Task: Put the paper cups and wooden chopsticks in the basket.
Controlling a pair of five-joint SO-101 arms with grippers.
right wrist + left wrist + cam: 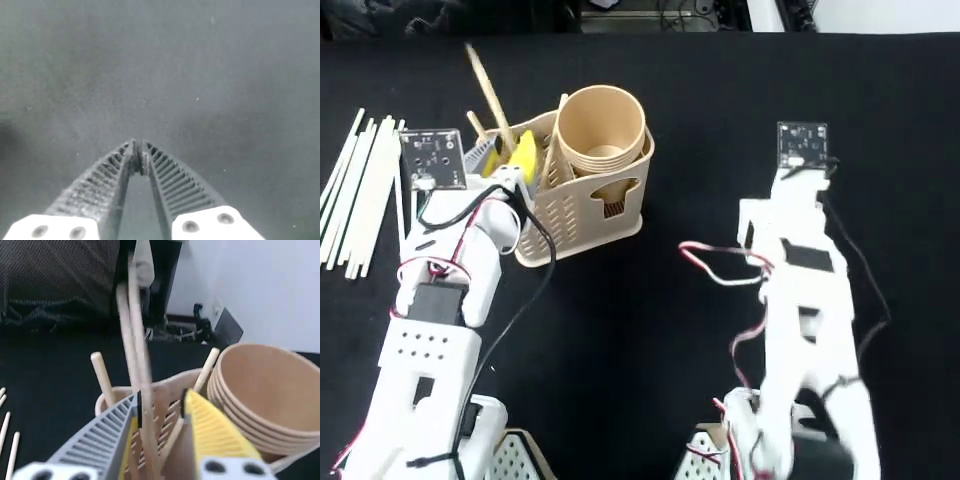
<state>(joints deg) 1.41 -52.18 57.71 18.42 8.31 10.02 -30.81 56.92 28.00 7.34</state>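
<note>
My left claw [161, 399] hangs over the beige slotted plastic basket [590, 215]. Its fingers are parted, and two pale wooden chopsticks [134, 340] stand between them against the grey one, apparently dipping into the compartment beside the stacked tan paper cups [600, 130]. They lean steeply, so lifting away carelessly could snag them and flick them out, or rock the basket. The loose chopsticks [360, 190] lie close together on the black table [670, 300]. My right claw [138, 150] is pinched together, empty.

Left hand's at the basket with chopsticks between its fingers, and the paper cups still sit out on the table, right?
No: the paper cups are stacked inside the basket, not out on the table, as the high view shows. The rest holds.
</note>
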